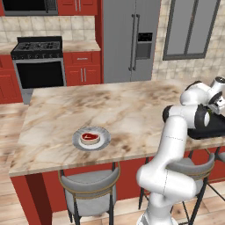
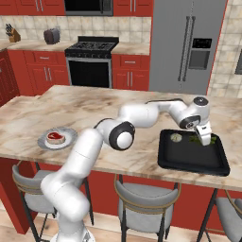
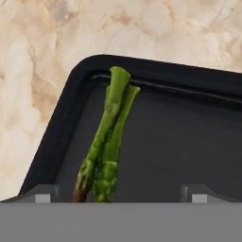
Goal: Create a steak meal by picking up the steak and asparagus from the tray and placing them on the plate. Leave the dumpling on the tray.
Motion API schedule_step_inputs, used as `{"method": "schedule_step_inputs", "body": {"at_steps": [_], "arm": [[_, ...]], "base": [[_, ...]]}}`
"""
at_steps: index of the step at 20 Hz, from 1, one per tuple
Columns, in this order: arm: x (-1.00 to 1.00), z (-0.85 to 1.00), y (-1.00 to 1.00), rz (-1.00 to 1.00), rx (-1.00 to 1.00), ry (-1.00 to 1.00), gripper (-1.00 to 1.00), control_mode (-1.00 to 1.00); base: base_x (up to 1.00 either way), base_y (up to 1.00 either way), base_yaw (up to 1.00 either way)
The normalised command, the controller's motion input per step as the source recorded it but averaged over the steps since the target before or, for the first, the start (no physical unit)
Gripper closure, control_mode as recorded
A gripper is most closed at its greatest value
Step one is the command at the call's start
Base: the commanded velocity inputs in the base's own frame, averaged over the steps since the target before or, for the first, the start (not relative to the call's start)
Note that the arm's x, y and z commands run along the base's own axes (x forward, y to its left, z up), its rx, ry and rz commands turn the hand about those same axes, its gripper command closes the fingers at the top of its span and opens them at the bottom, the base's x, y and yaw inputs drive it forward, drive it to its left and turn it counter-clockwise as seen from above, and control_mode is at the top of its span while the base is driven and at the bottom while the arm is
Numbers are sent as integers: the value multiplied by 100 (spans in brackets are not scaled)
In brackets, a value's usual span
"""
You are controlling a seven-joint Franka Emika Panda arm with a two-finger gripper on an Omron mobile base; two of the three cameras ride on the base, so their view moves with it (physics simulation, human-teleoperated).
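tray (image 3: 156,142): matt black (smooth) | counter (image 1: 132,110): glossy veined marble

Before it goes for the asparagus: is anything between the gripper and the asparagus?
Nothing visible. The open gripper hangs right above the asparagus, which lies bare on the tray near a corner. The dumpling sits off to the side.

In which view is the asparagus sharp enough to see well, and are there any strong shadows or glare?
Hand view: the asparagus is large and clear, slightly soft-edged, on the matte tray. Right base view: it is a small green blur behind the tool. All views: flat, even rendered light, no glare, only faint shadows.
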Motion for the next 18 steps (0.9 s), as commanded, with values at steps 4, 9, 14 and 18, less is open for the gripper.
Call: {"method": "schedule_step_inputs", "body": {"at_steps": [4, 9, 14, 18], "arm": [[34, -32, -12, 0, 0, 0, -100, -100], [30, -28, -19, 0, 0, 0, -100, -100], [15, -22, -19, 0, 0, 0, 100, -100], [0, -19, -1, 0, 0, 0, 100, -100]], "base": [[0, 0, 0], [0, 0, 0], [0, 0, 0], [0, 0, 0]]}}
